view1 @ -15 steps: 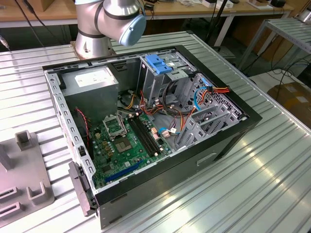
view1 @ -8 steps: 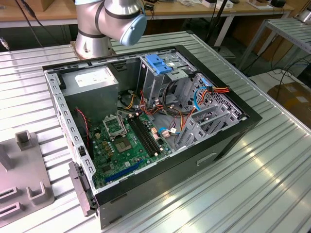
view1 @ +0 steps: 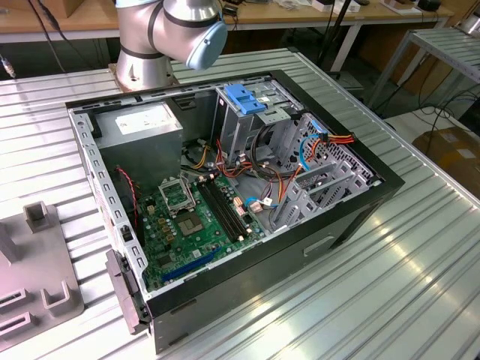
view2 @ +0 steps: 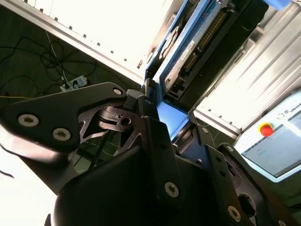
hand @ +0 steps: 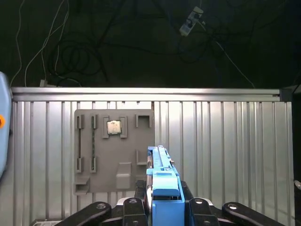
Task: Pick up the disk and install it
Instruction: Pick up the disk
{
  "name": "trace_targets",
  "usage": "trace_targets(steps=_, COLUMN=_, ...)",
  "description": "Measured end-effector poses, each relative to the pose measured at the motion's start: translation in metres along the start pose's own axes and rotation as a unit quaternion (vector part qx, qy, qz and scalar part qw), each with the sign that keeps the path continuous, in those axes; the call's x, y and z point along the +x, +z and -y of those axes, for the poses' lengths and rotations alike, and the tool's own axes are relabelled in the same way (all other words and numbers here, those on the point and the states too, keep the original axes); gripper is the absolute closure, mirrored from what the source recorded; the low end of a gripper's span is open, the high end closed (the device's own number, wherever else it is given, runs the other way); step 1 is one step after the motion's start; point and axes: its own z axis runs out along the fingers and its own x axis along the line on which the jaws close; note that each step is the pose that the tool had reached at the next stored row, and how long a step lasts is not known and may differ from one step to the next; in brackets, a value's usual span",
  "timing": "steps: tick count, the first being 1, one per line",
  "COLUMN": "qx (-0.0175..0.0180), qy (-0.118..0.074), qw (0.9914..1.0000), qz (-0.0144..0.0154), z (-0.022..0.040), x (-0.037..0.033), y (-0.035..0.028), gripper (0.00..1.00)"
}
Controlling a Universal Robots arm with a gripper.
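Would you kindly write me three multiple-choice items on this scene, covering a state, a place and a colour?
1. The computer case is: A open, with its inside exposed; B closed by a panel; C upside down.
2. The disk is: A inside the computer case; B held in the gripper; C on a shelf.
3. The disk's carrier rail is: A red; B yellow; C light blue.

Answers: 1 A, the motherboard lies bare in the exterior view. 2 B, the gripper is shut on the disk in both wrist views. 3 C, the rail shows light blue in both wrist views.
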Motion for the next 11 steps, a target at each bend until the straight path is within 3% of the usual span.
trace_targets(steps=5, qx=0.0000, qy=0.000, qw=1.00000, qz=-0.0010, z=0.0092, x=0.0023, y=0.0009, gripper=0.63)
trace_targets(steps=7, qx=0.0000, qy=0.000, qw=1.00000, qz=-0.0019, z=0.0192, x=0.0034, y=0.0012, gripper=0.63)
trace_targets(steps=11, qx=0.0000, qy=0.000, qw=1.00000, qz=-0.0026, z=0.0326, x=0.0045, y=0.0016, gripper=0.63)
